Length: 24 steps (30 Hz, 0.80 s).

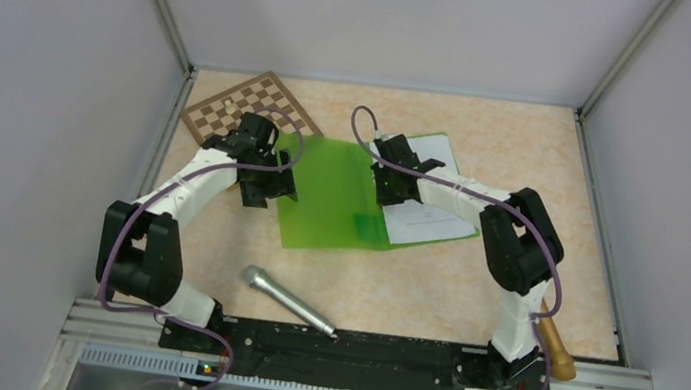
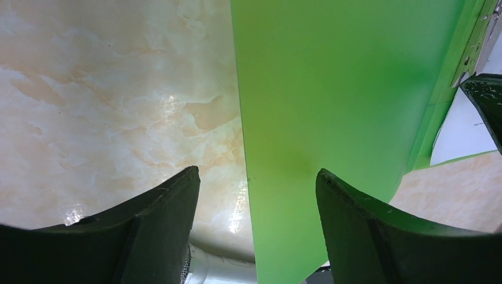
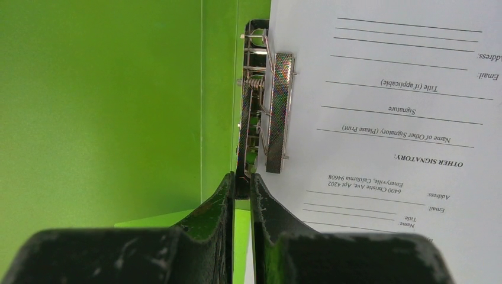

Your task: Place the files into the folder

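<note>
Green folder (image 1: 331,198) open flat on table (image 1: 470,292), white printed files (image 1: 433,229) inside, edge at metal clip (image 3: 278,112)

Our left arm (image 1: 182,192) rises from the near left corner, folds at the elbow and reaches far and right. Its wrist is bent so that our left hand (image 1: 272,187) (image 2: 257,177) points down at the counter, with the fingers (image 2: 160,231) spread wide. Our right arm (image 1: 517,243) climbs from the near right corner to a high elbow, then stretches left and far. Our right hand (image 1: 394,191) (image 3: 243,177) also points down. Its fingers (image 3: 207,225) are drawn almost together, pinching the near end of the clip (image 3: 279,112).
</note>
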Each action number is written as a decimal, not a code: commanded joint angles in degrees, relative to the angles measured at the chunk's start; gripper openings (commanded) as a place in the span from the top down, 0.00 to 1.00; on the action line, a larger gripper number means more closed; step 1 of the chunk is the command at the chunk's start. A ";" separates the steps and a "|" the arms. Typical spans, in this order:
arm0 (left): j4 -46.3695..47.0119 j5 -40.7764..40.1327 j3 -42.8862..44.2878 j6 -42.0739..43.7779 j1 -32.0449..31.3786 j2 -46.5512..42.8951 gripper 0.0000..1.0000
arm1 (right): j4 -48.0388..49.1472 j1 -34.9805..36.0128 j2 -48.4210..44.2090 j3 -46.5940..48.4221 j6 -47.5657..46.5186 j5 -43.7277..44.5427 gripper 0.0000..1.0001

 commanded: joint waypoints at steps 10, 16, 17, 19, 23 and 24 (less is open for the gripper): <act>1.31 -0.08 0.95 -0.50 0.30 -1.42 0.23 | -9.23 -0.88 1.27 -3.42 -6.03 2.23 1.00; 1.76 0.49 1.26 -0.90 0.30 -1.27 0.23 | -13.17 -0.84 0.97 0.25 -7.07 1.21 1.00; 1.83 0.57 1.19 -0.99 0.30 -1.26 0.23 | -13.47 -0.94 0.88 0.59 -7.27 1.48 1.00; 2.27 0.72 0.67 -1.16 0.30 -1.51 0.23 | -13.88 -0.93 0.79 1.15 -7.58 2.44 1.00; 2.58 1.02 0.34 -1.04 0.30 -1.69 0.23 | -14.38 -0.96 0.64 1.58 -8.26 2.28 1.00; 2.62 1.14 0.30 -0.99 0.30 -1.66 0.23 | -14.49 -0.94 0.67 1.64 -8.48 2.12 1.00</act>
